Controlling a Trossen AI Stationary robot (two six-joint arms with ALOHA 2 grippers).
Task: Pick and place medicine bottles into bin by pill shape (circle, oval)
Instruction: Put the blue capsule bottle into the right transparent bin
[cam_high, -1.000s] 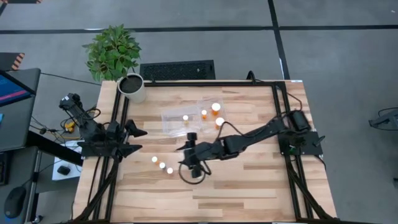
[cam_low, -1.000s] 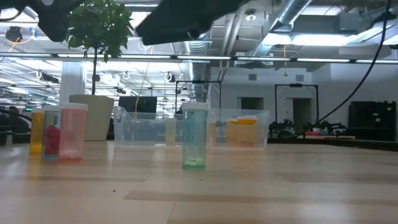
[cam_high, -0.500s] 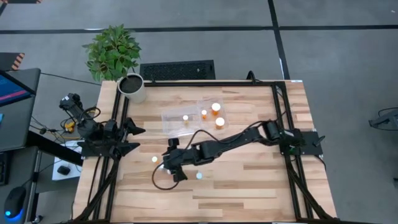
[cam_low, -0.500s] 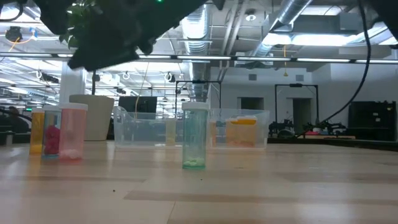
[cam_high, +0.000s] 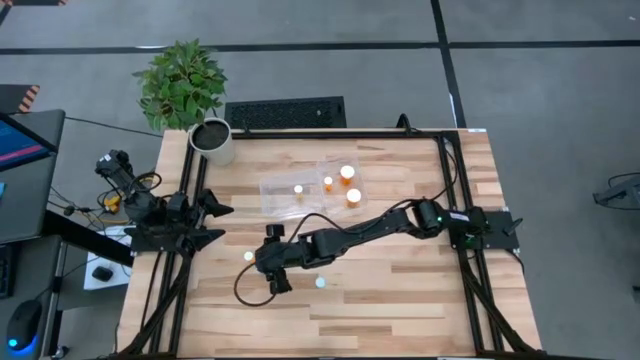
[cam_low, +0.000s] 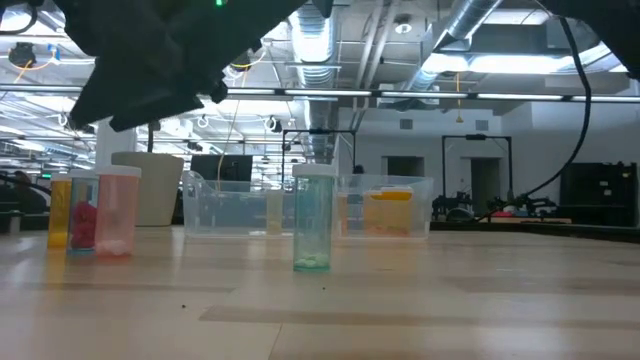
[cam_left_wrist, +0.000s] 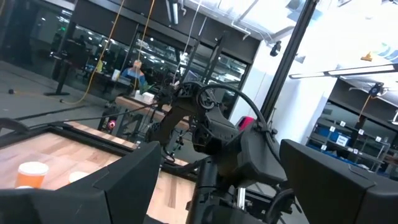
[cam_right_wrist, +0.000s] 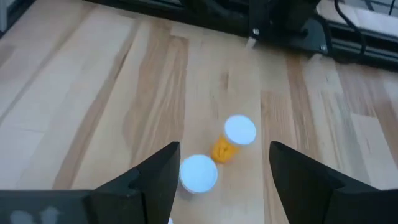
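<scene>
Three white-capped medicine bottles (cam_right_wrist: 239, 131) stand upright, long axes vertical, on the table (cam_high: 400, 290) left of the bin (cam_high: 310, 190). Right gripper (cam_right_wrist: 217, 177) hovers above them, fingers spread wide, empty. Left gripper (cam_left_wrist: 214, 180) parked at table's left edge, spread wide.
</scene>
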